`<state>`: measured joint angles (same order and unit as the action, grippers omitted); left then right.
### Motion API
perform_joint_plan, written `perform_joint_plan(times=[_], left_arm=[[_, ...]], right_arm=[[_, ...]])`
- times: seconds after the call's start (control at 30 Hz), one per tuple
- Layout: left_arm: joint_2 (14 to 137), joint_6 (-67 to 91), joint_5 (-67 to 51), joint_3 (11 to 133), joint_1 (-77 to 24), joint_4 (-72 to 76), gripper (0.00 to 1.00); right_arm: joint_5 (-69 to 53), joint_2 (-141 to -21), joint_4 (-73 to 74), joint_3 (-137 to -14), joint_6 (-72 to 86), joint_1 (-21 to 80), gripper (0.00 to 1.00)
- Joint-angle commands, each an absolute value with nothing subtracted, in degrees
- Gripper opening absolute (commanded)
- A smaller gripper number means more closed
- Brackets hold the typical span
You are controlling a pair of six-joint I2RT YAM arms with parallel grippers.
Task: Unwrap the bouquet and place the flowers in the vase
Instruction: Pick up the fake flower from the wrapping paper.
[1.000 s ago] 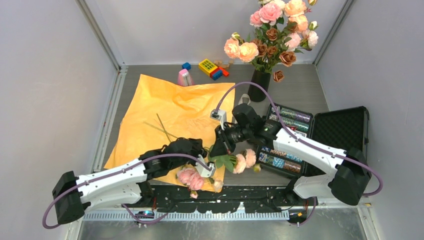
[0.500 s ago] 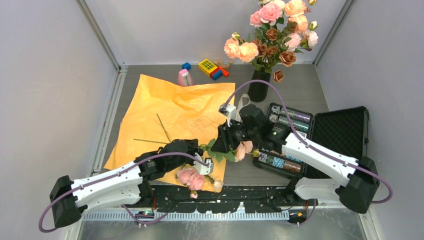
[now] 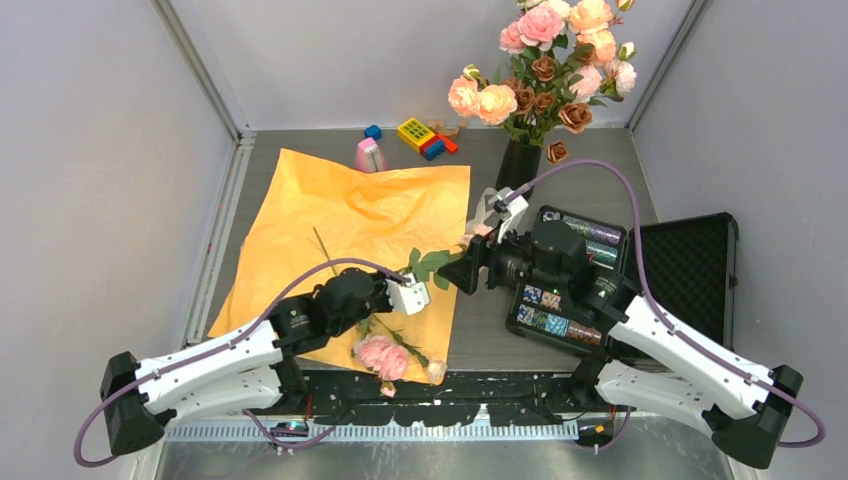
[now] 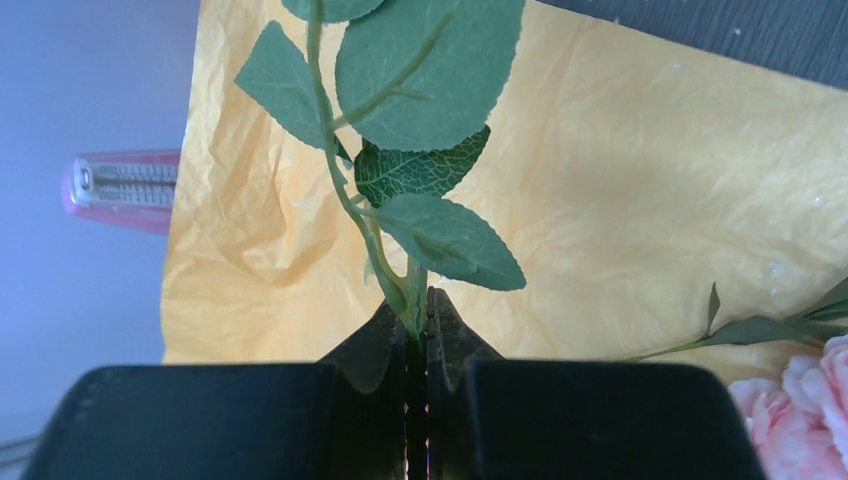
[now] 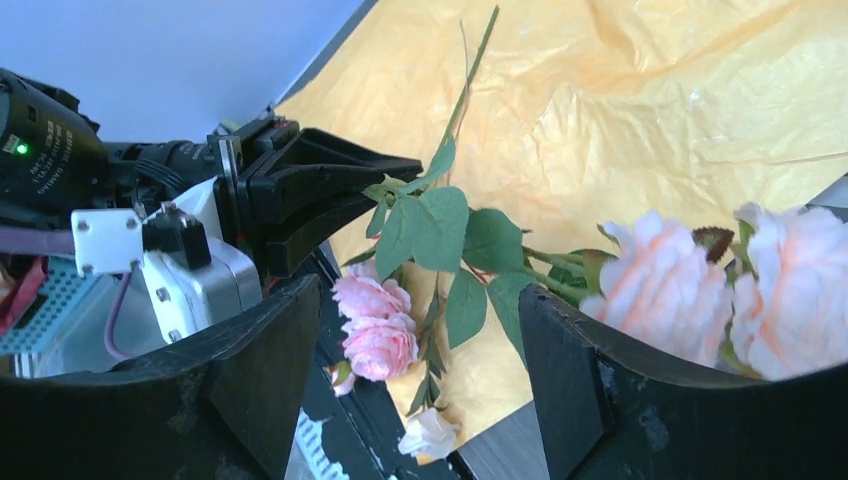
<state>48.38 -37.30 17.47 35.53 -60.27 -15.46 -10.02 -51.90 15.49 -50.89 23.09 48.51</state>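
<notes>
Left wrist: left gripper (image 4: 417,305) clamps flower stem (image 4: 414,282) (right gripper (image 5: 415,300) gapes nearby).

Vase (image 3: 517,172) behind case (image 3: 690,255); paper (image 3: 340,215) left; roses (image 3: 380,357) on paper's near edge.

On the grey table (image 3: 590,180) lie orange paper (image 3: 340,215), black vase (image 3: 517,172), pink metronome (image 3: 369,155), toy blocks (image 3: 425,137), open case (image 3: 685,260).

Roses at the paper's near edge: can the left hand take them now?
Probably not yet. The left hand is shut on a leafy stem. The roses lie uncovered on the paper right beside it, so once it lets go, the way looks free.
</notes>
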Motion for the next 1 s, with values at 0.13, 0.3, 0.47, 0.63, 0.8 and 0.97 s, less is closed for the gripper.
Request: perform_joint_plan(times=[0.13, 0.3, 0.47, 0.63, 0.8, 0.97], left_arm=[[45.82, -14.54, 12.32, 42.34, -49.67, -14.28, 0.0], [45.44, -4.08, 5.74, 44.8, -43.89, -13.3, 0.0], [44.55, 2.52, -3.41, 43.75, -41.76, -9.03, 0.0], [41.63, 5.67, -10.37, 40.49, -40.74, -4.1, 0.0], [40.79, 6.48, -12.92, 39.99, -40.61, -3.31, 0.0], [41.41, 6.77, -15.4, 39.97, -40.61, -3.23, 0.0]], right_arm=[[-2.49, -46.92, 1.43, -46.1, 30.73, 48.37, 0.78], [-1.89, -47.68, -7.2, -43.92, 34.43, 48.43, 0.79], [-1.77, -51.93, -17.42, -43.59, 38.81, 48.43, 0.8], [-1.85, -57.57, -28.12, -43.76, 42.19, 48.43, 0.8], [-2.77, -61.9, -32.07, -45.59, 43.9, 48.46, 0.76], [-4.39, -65.47, -34.52, -47.86, 44.69, 48.59, 0.72]])
